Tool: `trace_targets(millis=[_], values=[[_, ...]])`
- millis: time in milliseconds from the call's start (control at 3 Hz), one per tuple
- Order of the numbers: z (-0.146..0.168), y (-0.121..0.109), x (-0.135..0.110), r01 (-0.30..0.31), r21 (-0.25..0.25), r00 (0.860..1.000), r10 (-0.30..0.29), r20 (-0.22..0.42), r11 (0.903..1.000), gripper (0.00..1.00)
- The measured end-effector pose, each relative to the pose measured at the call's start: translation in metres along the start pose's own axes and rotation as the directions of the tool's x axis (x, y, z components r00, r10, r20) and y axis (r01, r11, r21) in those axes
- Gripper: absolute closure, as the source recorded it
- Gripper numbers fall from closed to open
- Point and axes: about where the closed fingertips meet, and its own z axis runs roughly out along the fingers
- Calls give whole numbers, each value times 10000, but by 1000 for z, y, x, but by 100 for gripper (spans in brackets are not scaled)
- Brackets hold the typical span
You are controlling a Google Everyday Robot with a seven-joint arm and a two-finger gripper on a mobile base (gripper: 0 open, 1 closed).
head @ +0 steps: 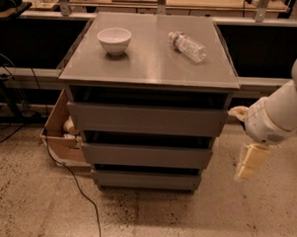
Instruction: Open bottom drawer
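Approach step: your gripper (250,162) hung right of bottom drawer (146,179), apart; it was open. Drawer seemingly shut; next move needed catching front, pulling nearward.

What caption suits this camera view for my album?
The end effector hangs right of the grey cabinet, not touching the bottom drawer; white bowl and plastic bottle on top.
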Motion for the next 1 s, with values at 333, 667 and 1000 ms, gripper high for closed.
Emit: trace_targets(millis=[333, 667, 1000], values=[[79, 21, 26, 63, -938, 9999, -50, 148, 9956, 0], [131, 47, 42, -140, -1862, 9998, 157, 81, 9824, 0], [131, 47, 42, -139, -1862, 9998, 157, 81, 9824, 0]])
